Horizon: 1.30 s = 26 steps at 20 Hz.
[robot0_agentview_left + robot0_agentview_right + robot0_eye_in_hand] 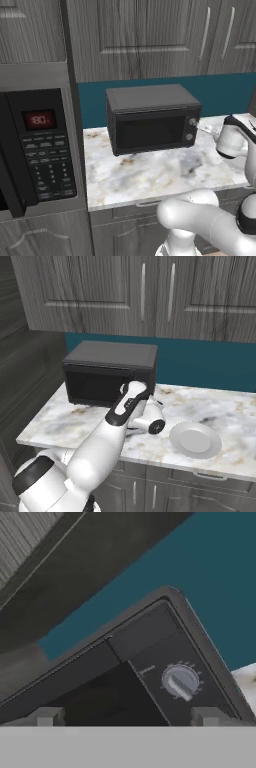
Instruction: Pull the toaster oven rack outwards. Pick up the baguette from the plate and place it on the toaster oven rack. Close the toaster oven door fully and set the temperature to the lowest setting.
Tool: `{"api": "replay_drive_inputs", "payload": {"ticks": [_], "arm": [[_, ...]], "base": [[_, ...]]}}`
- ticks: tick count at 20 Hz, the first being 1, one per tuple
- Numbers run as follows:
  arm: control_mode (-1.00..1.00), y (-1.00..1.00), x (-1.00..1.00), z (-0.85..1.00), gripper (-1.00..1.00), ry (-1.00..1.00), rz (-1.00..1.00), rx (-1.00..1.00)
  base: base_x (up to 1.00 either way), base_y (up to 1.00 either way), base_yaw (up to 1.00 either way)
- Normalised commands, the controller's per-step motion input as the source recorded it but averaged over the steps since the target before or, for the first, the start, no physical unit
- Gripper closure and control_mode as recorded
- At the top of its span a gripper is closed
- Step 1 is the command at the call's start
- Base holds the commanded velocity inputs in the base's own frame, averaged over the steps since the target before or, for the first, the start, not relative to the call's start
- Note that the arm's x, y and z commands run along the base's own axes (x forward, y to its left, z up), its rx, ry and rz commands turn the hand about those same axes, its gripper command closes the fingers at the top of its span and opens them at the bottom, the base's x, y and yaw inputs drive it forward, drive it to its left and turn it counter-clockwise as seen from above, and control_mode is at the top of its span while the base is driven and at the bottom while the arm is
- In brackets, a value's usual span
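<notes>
Microwave (37,145) far left. Toaster oven (150,120) mid-worktop (150,175), door (150,131) shut; baguette presumably inside, behind the dark glass. Fingers (127,717) spread wide, empty, just short of the upper knob (180,682). Judgement: centre on the knob, close squarely, twist slowly to the lowest mark. Plate (196,439) right, bare.

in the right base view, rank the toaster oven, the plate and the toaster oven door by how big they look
1. toaster oven
2. toaster oven door, its shut front face, partly hidden by the arm
3. plate, white, bare, and nearer the camera, yet it looks smallest
</notes>
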Motion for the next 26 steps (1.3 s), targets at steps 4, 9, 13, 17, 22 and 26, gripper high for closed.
{"api": "replay_drive_inputs", "payload": {"ticks": [4,9,13,17,22,26], "arm": [[-1.00,-0.13,-0.25,0.60,-1.00,0.08,0.00,0.57],[-1.00,-0.07,-0.09,0.29,-1.00,0.10,0.02,0.57],[-1.00,0.00,0.00,0.04,-1.00,0.17,0.07,0.56],[-1.00,0.00,0.00,0.00,-1.00,0.37,0.09,0.42],[-1.00,0.00,0.00,0.06,-1.00,0.34,0.00,0.46],[-1.00,0.00,0.00,0.08,-1.00,0.27,0.00,0.49]], "base": [[0.00,0.00,0.00],[0.00,0.00,0.00],[0.00,0.00,0.00],[0.00,0.00,0.00],[0.00,0.00,0.00],[0.00,0.00,0.00]]}}
